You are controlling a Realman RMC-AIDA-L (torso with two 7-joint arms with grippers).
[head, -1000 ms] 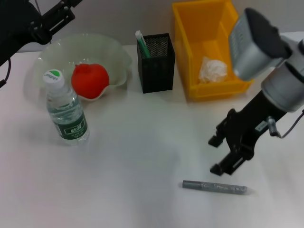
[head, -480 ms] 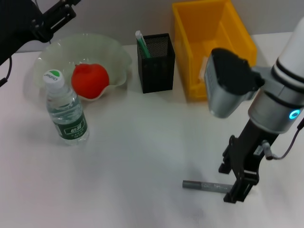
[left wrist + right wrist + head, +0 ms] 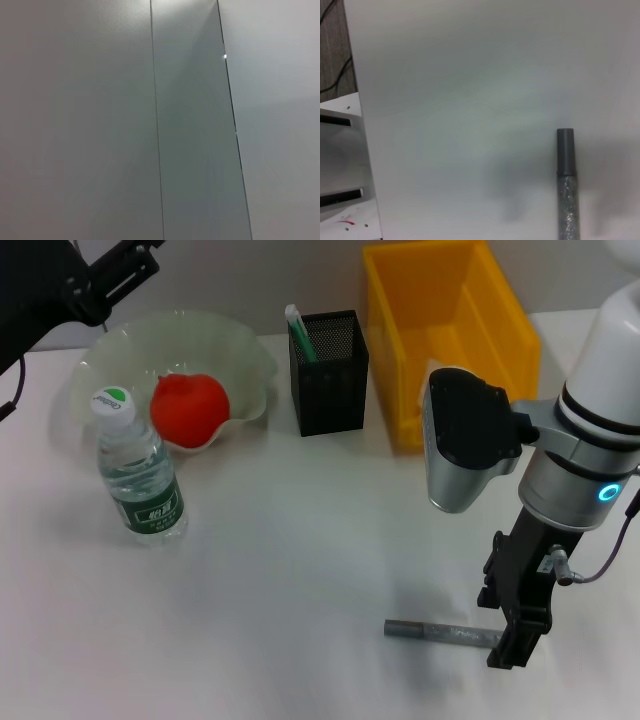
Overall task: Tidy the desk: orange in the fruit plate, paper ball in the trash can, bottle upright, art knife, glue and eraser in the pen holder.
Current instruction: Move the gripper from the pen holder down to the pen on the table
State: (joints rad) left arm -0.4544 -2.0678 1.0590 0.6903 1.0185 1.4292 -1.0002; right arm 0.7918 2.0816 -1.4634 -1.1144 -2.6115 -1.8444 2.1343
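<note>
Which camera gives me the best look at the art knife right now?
Head view: the art knife lies on the table, its far end under the right gripper. Right wrist view shows one end close up. Left wrist view shows none.

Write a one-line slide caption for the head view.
Right gripper lowered over one end of the slim grey art knife lying on the white desk; left gripper parked at the far left.

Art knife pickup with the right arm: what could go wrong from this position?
The right gripper straddles only the far end of the art knife, not its middle, so the knife may pivot or droop once lifted. It lies flat on the table, so the fingertips might scrape or skid off it. The pen holder has a narrow opening, so a tilted knife could catch its rim.
</note>
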